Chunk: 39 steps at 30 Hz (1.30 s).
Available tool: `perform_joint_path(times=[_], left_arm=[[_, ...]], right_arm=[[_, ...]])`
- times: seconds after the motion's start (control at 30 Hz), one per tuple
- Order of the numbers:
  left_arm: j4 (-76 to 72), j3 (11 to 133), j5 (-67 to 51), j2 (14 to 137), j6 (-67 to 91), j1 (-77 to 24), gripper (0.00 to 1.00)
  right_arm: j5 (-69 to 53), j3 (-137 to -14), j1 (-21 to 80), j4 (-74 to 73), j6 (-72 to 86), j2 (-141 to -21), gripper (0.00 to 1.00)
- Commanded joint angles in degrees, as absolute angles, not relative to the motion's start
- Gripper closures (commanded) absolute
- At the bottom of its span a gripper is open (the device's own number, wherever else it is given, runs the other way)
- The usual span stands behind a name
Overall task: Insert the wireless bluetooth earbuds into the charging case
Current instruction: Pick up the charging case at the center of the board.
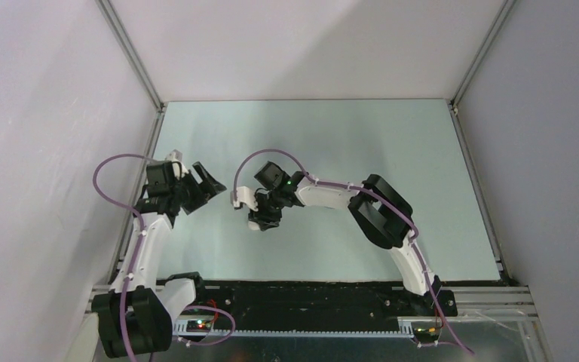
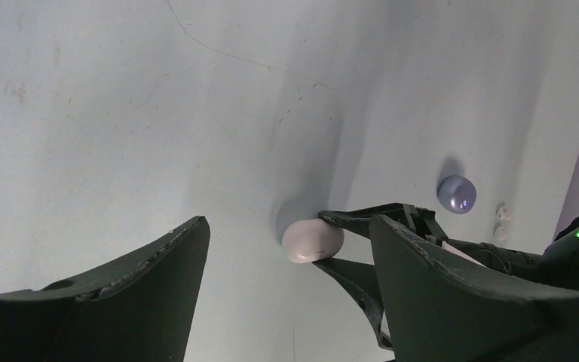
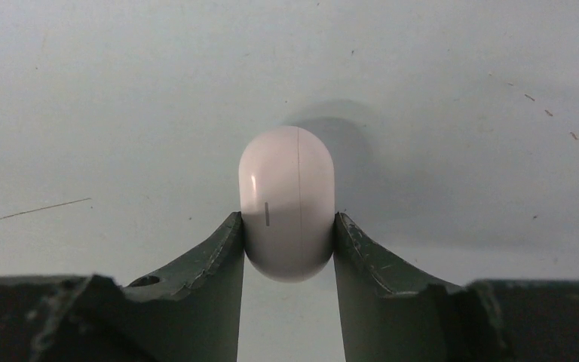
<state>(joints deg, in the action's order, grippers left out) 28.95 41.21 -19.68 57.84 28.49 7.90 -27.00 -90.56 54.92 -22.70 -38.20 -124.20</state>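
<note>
From above, shows the left claw [image 1: 200, 188] near the left edge of the pale table [image 1: 392, 151], spread wide with nothing in it, and the right claw [image 1: 261, 220] pointing down just to its right, toward the table's middle; cannot make out that grip from here. Through the left wrist camera, frames the left claw [image 2: 290, 224] with both dark fingers [image 2: 128, 294] far apart and nothing between them. Beyond them, catches the white case [image 2: 313, 240], a shut pebble, pinched between the right claw's tips, low at the table; cannot tell whether resting or just off it. Places a round purple case [image 2: 456, 194] farther right, apart from the white one, and two white earbuds [image 2: 503, 215] lying loose just beside the purple case, outside both cases. Through the right wrist camera, shows the right claw [image 3: 288, 226] narrowed onto the white case [image 3: 286, 188], one finger touching each side.
</note>
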Motion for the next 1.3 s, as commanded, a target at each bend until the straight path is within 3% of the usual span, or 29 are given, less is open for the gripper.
perform_joint_path(times=[0.0, 0.33, 0.63, 0.73, 0.9, 1.2, 1.27], left_arm=[[23.44, 40.13, -23.10, 58.51, 28.73, 8.41, 0.18], [-17.98, 43.88, -50.20, 65.01, 32.17, 1.34, 0.20], [-30.88, 55.89, -60.35, 74.77, 36.73, -10.05, 0.14], [-29.70, 57.57, -60.96, 76.55, 35.64, -12.74, 0.21], [-22.60, 61.82, -62.48, 79.57, 33.07, -13.53, 0.40], [-12.95, 64.14, -57.71, 80.49, 28.28, -13.98, 0.37], [-13.43, 63.86, -58.12, 80.67, 28.41, -14.08, 0.41]], right_arm=[[-25.02, -89.14, 54.20, -20.95, -38.58, -118.60, 0.75], [-21.09, -79.23, 44.72, -7.91, -32.57, -92.16, 0.74], [-18.20, -72.71, 42.30, -3.48, -37.41, -82.01, 0.73], [-17.59, -71.93, 42.43, -1.83, -36.55, -81.48, 0.73], [-16.79, -71.68, 42.86, 1.36, -36.58, -81.54, 0.73], [-17.17, -71.63, 43.59, 4.27, -38.29, -81.28, 0.74], [-17.11, -71.63, 43.65, 4.68, -38.88, -81.33, 0.74]])
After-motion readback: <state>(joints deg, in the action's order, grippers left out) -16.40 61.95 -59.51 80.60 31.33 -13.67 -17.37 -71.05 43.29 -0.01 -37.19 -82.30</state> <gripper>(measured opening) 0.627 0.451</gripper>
